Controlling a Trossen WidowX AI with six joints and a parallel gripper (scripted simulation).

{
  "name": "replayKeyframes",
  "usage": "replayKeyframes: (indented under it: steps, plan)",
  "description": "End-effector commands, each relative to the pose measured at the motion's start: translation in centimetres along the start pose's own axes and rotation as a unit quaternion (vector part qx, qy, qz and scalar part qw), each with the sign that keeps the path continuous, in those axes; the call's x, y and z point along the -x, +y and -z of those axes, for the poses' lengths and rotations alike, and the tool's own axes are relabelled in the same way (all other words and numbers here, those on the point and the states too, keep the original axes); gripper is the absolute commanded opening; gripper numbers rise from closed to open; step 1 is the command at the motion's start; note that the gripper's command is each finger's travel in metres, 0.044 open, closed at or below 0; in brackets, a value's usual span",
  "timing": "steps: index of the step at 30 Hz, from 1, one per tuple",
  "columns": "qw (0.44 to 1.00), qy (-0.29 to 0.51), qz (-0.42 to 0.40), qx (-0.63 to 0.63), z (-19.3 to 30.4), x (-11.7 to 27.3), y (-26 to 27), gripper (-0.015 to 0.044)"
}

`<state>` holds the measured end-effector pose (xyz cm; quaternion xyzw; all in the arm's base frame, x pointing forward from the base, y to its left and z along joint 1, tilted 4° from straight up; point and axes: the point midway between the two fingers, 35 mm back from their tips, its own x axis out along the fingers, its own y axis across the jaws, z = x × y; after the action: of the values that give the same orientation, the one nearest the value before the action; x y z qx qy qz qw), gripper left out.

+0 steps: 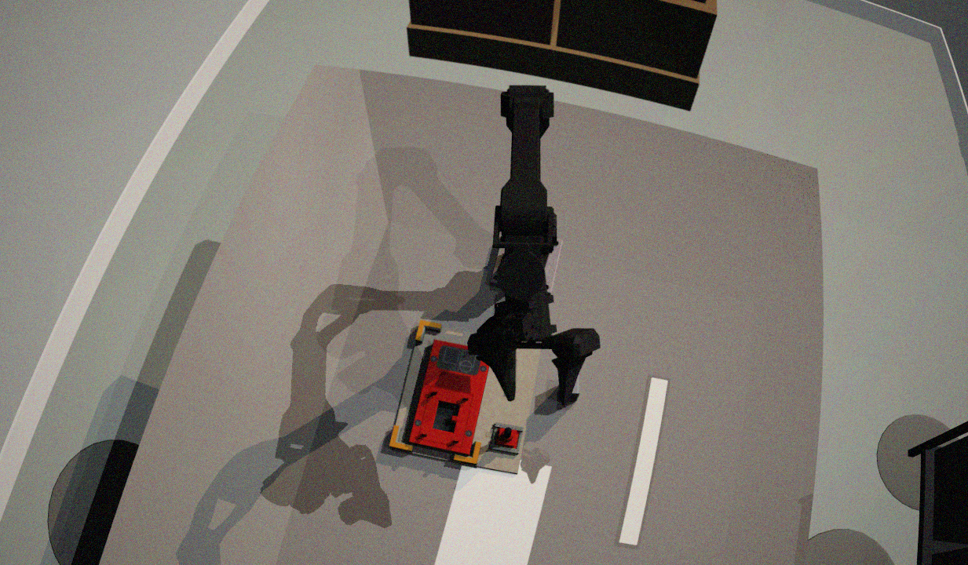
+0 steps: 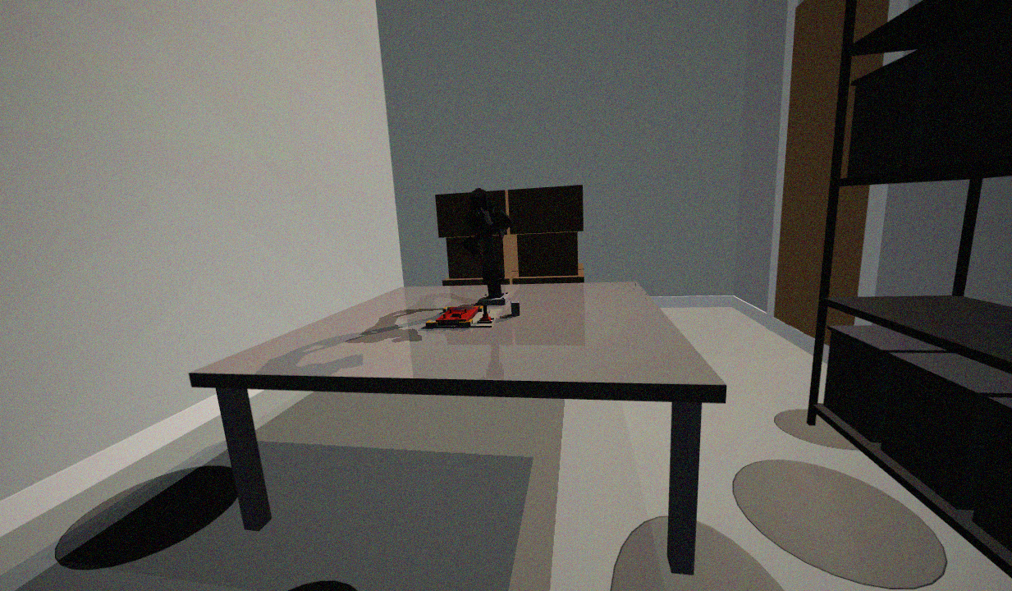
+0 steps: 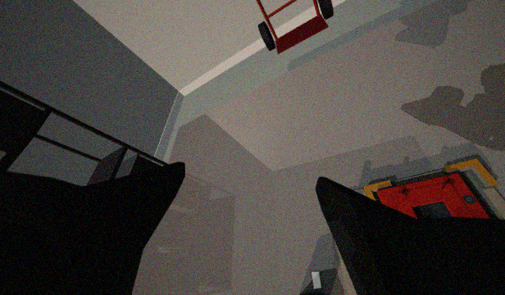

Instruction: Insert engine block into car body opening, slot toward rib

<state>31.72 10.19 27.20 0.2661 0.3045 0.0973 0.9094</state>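
The red car body (image 1: 425, 414) (image 2: 457, 314) (image 3: 425, 192) lies on a pale board (image 1: 501, 464). Its dark rectangular opening (image 1: 443, 414) (image 3: 433, 210) is empty, with a small red rib on its right side in the top view. The engine block (image 2: 515, 309) stands on the table, right of the board. In the top view my left finger covers nearly all of it. My gripper (image 1: 539, 399) (image 3: 252, 176) is open and empty, fingers wide apart. From above, its right finger is over the board and its left finger over the block; its height is unclear.
Orange corner brackets (image 1: 400, 441) (image 3: 474, 164) surround the car body. A small red piece with a black knob (image 1: 506, 437) (image 2: 485, 316) sits on the board's near right corner. A narrow white strip (image 1: 643, 457) lies farther right. A red hand truck (image 3: 302, 34) stands beyond the table.
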Motion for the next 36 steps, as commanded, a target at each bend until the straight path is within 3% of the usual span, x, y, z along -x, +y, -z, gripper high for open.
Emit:
replayKeyframes:
  steps: [1, 19, 36]
  plan:
    - [0.998, 0.023, 0.014, 0.049, 0.8, -0.7, -0.1, 0.044]
    - [0.945, 0.152, 0.041, 0.288, 5.6, -2.5, -1.0, 0.044]
    - [0.822, 0.278, 0.017, 0.497, 10.2, -3.1, -1.8, 0.044]
